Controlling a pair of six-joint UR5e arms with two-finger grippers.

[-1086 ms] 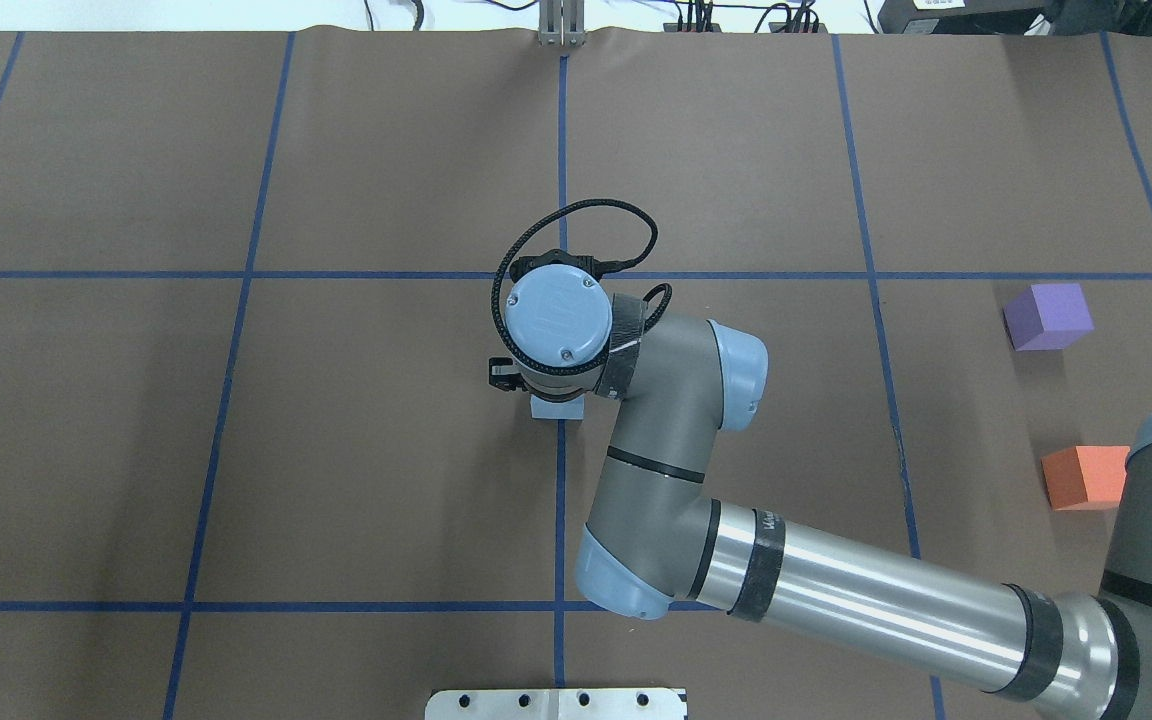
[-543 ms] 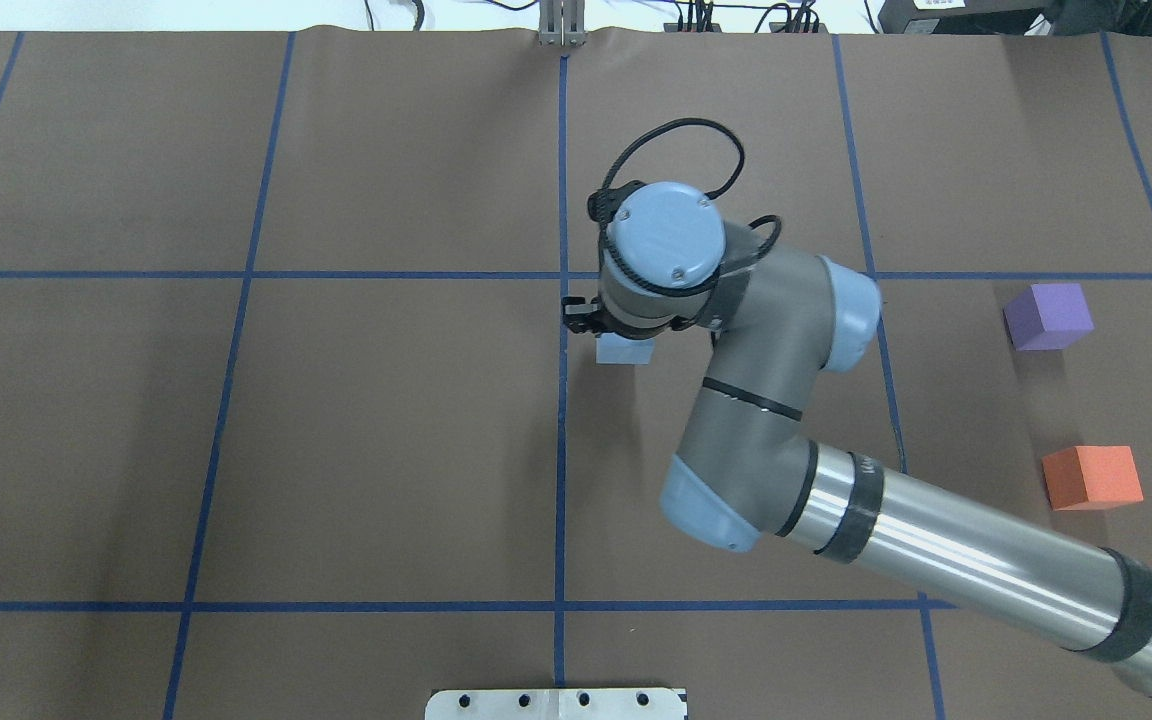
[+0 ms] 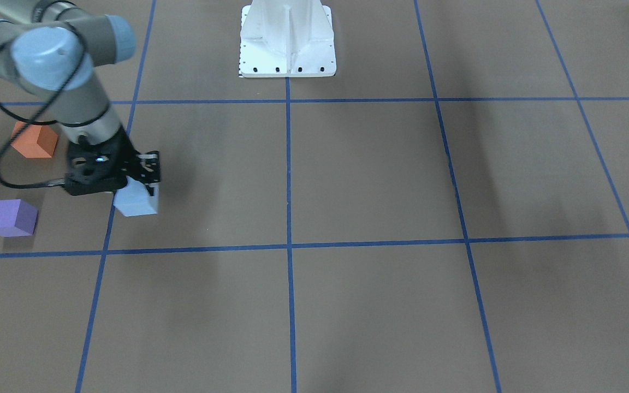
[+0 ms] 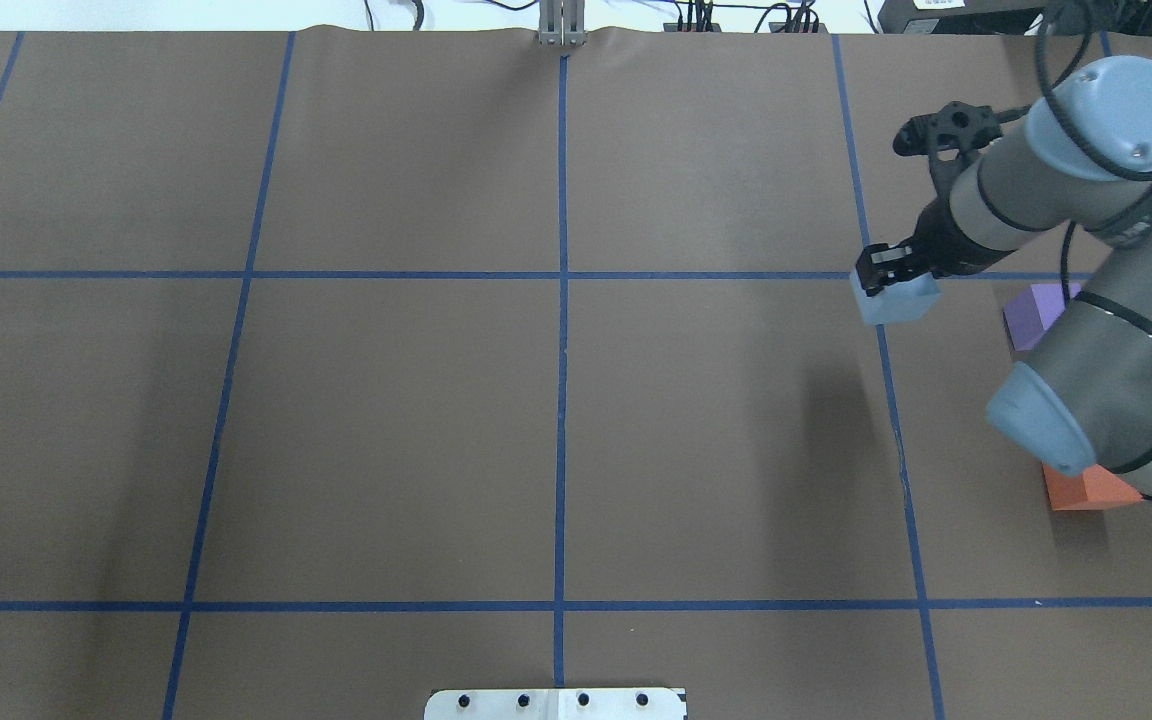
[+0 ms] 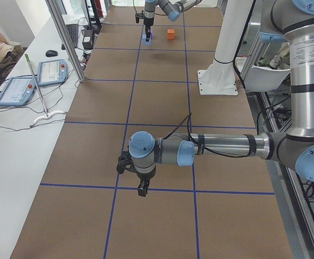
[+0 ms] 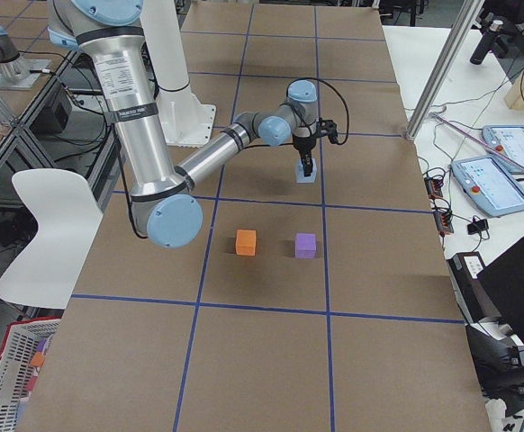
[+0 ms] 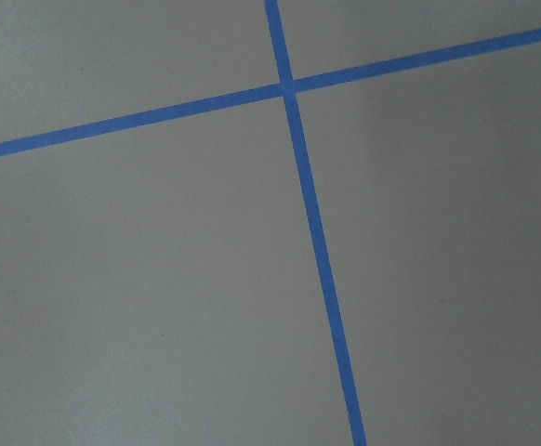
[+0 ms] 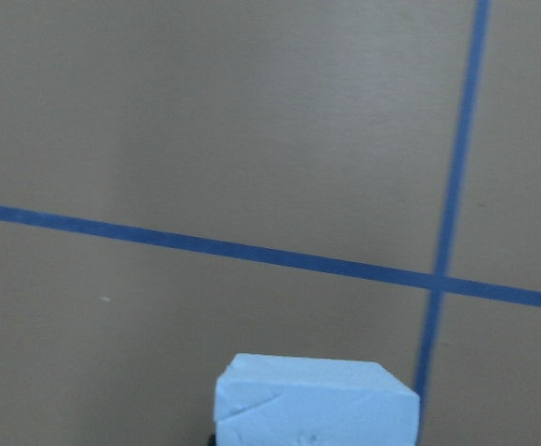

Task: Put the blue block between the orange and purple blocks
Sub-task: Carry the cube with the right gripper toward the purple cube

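My right gripper (image 4: 889, 280) is shut on the light blue block (image 4: 894, 300) and holds it above the table, left of the purple block (image 4: 1031, 315). The orange block (image 4: 1086, 490) lies nearer the robot, and my arm partly covers both in the overhead view. In the front-facing view the gripper (image 3: 141, 185) holds the blue block (image 3: 136, 202) to the right of the orange block (image 3: 33, 141) and the purple block (image 3: 10, 217). The blue block fills the bottom of the right wrist view (image 8: 315, 401). My left gripper (image 5: 141, 188) hovers over the table far from the blocks; I cannot tell whether it is open or shut.
The brown table cover (image 4: 386, 400) carries a grid of blue tape lines (image 4: 561, 300). The robot's white base (image 3: 287, 38) stands at the near edge. The left wrist view shows only the cover and a tape crossing (image 7: 287, 88).
My right arm has swung to the right with the blue block, from the table's middle to just left of the purple block.
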